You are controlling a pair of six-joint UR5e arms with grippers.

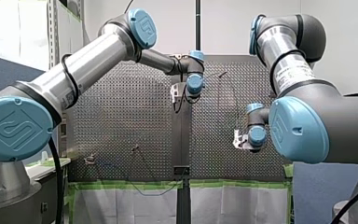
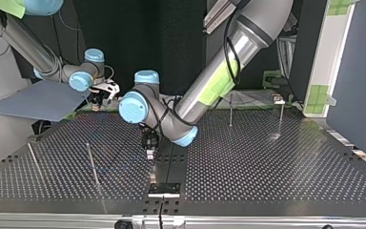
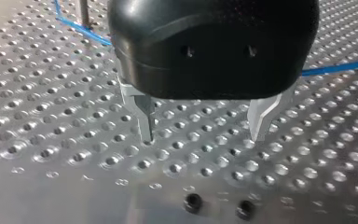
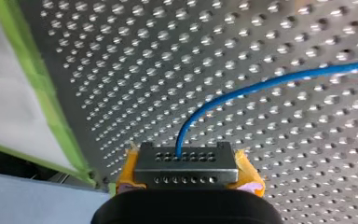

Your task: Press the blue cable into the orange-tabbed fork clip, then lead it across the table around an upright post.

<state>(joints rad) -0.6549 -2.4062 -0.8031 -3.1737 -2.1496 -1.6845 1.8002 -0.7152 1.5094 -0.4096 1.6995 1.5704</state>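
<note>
Our right gripper (image 4: 186, 167) is clamped on the thin blue cable (image 4: 261, 86). The cable exits between the yellow pads (image 4: 129, 171) and arcs away to one side over the perforated metal table (image 4: 135, 70).

Our left gripper (image 3: 203, 135) has its metal fingers (image 3: 143, 109) spread wide with nothing between them. The tips are down at the table; we can't tell if they touch.

The cable passes behind those fingers, on the wrist side. Its run is roughly parallel to the line between the two tips, and one end goes by a thin upright metal post (image 3: 83, 11).

Our read: the left has to back toward the cable to reach it, and the right is the arm that has it.

We can't pick out the orange-tabbed fork clip for certain in any view. The left gripper's black housing (image 3: 214, 46) hides the cable's middle stretch.
</note>
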